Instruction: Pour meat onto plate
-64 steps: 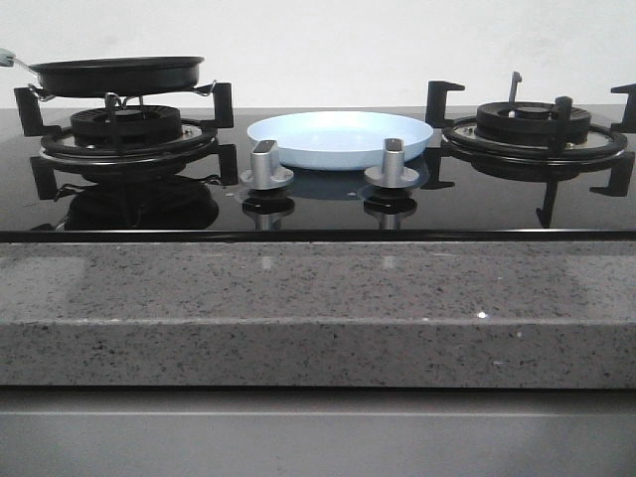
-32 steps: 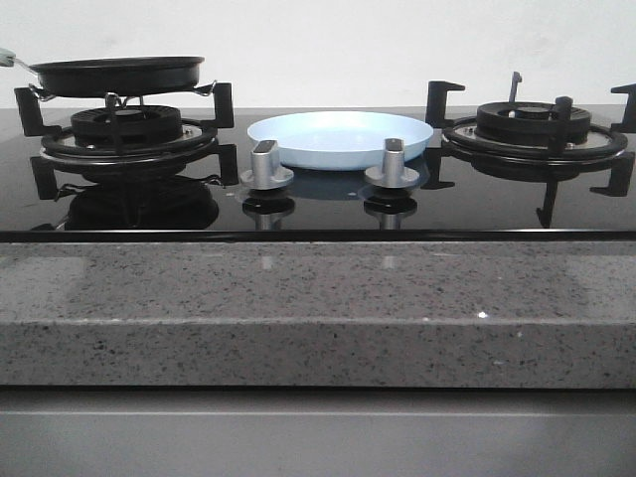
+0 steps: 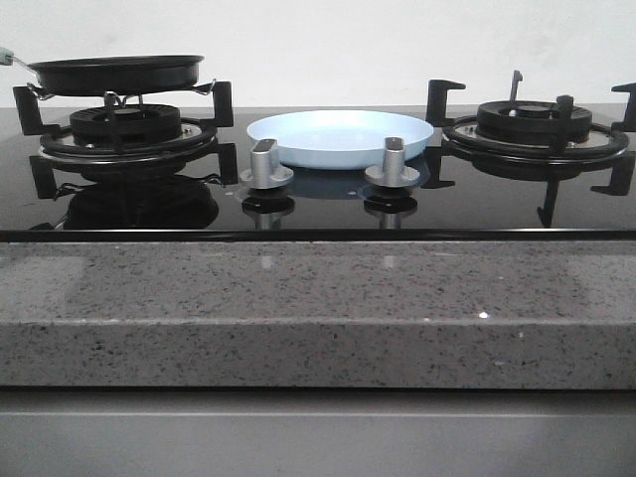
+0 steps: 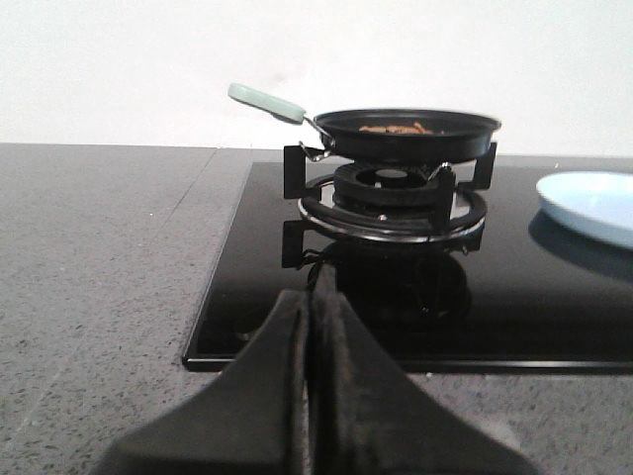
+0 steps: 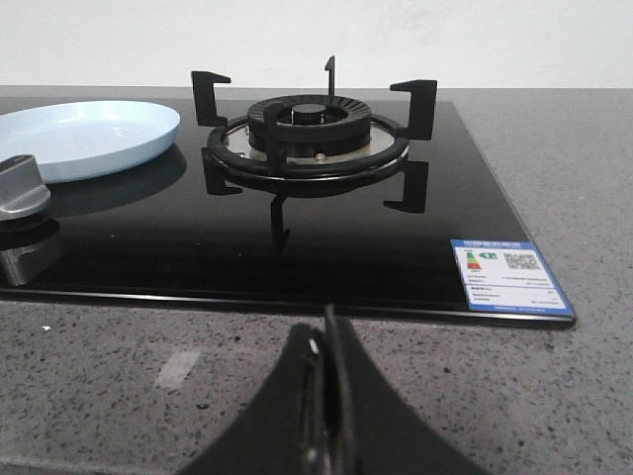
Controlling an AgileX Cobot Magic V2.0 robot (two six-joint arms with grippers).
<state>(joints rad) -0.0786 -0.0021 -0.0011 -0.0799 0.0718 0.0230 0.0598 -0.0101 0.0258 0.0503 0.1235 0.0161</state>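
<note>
My left end effector [image 4: 315, 327], fingers pressed together, hangs over the counter [image 4: 99, 257], facing the pan [image 4: 406, 134] holding meat [image 4: 396, 127].

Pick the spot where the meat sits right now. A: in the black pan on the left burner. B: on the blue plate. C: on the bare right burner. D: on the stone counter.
A: the left wrist view shows the brown meat lying inside the pan on the left burner, while the plate is bare.
</note>
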